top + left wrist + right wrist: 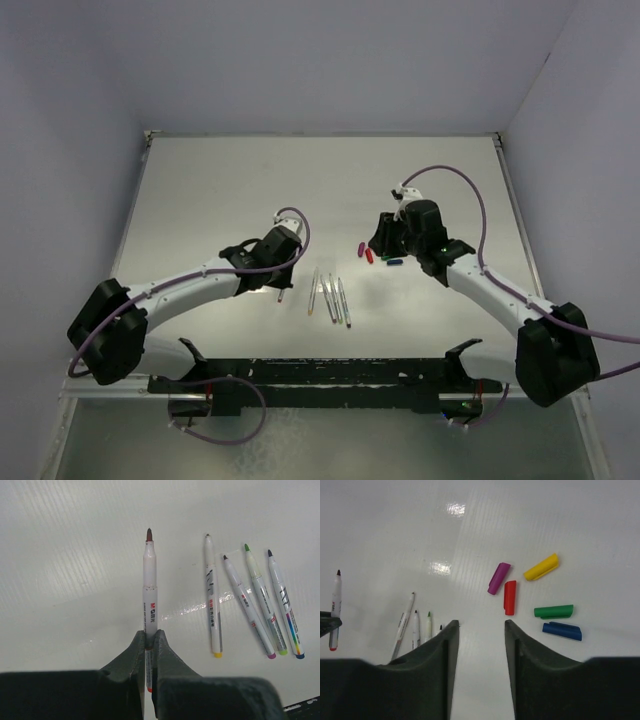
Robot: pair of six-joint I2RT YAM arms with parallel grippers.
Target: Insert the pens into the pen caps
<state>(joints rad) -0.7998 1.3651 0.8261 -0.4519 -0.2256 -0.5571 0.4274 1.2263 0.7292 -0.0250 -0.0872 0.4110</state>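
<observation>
My left gripper (149, 636) is shut on the red pen (149, 587), holding it near its back end with the dark red tip pointing away; the top view shows this gripper (279, 290) left of the other pens. The other pens lie side by side on the table (330, 297): yellow-ended (212, 595), purple-ended (248, 607), green (264, 602) and blue (285, 605). My right gripper (481, 625) is open and empty, just short of the red cap (509, 597). Around it lie the purple (498, 578), yellow (541, 567), green (553, 611) and dark blue (562, 630) caps.
The white table (220, 200) is walled at the back and both sides. A black frame (320, 375) runs along the near edge between the arm bases. The caps (369, 255) lie right of the pens, partly under my right gripper (380, 240).
</observation>
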